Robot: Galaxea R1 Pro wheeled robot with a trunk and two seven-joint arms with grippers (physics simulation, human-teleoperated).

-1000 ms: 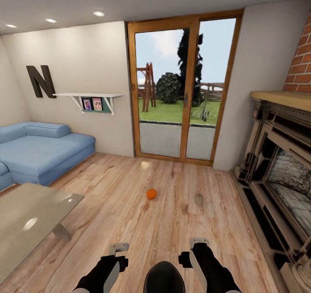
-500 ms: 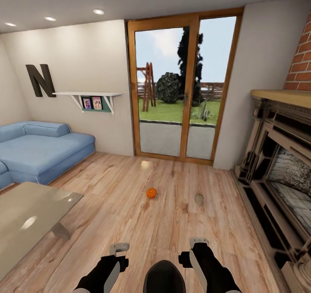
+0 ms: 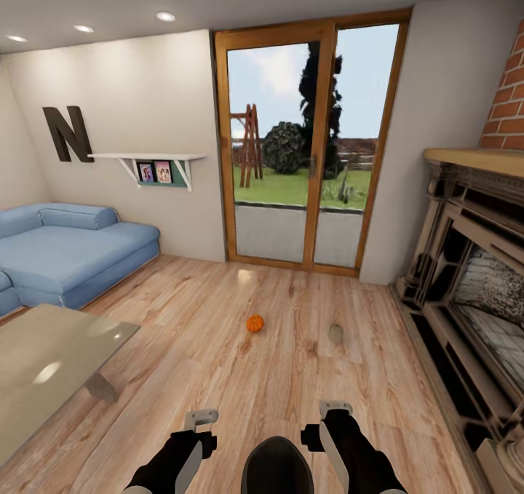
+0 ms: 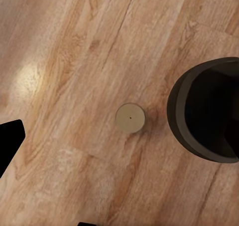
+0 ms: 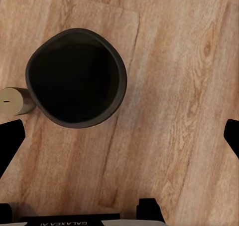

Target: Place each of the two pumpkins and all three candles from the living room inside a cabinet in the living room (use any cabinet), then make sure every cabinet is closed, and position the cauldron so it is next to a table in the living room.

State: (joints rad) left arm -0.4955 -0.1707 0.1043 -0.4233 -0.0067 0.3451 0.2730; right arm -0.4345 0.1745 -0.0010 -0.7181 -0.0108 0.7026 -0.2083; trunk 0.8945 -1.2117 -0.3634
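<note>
One orange pumpkin (image 3: 255, 323) lies on the wood floor ahead, with a squat grey-brown candle (image 3: 335, 332) to its right. The dark round cauldron (image 3: 276, 468) stands on the floor just in front of me, between my arms. A second candle (image 4: 130, 117) stands upright close beside the cauldron (image 4: 209, 111), and it also peeks out beside the cauldron (image 5: 75, 77) as a candle (image 5: 14, 100) in the right wrist view. My left gripper (image 3: 200, 417) and right gripper (image 3: 335, 409) hang open above the floor, holding nothing. The cabinet is out of view.
A glass-topped table (image 3: 44, 363) stands at the near left, with a blue sofa (image 3: 65, 250) behind it. The ornate fireplace surround (image 3: 473, 297) lines the right side. A glazed wooden door (image 3: 306, 152) closes the far wall.
The whole head view has shifted slightly, so the camera has moved a little. Both arms and grippers keep the same pose.
</note>
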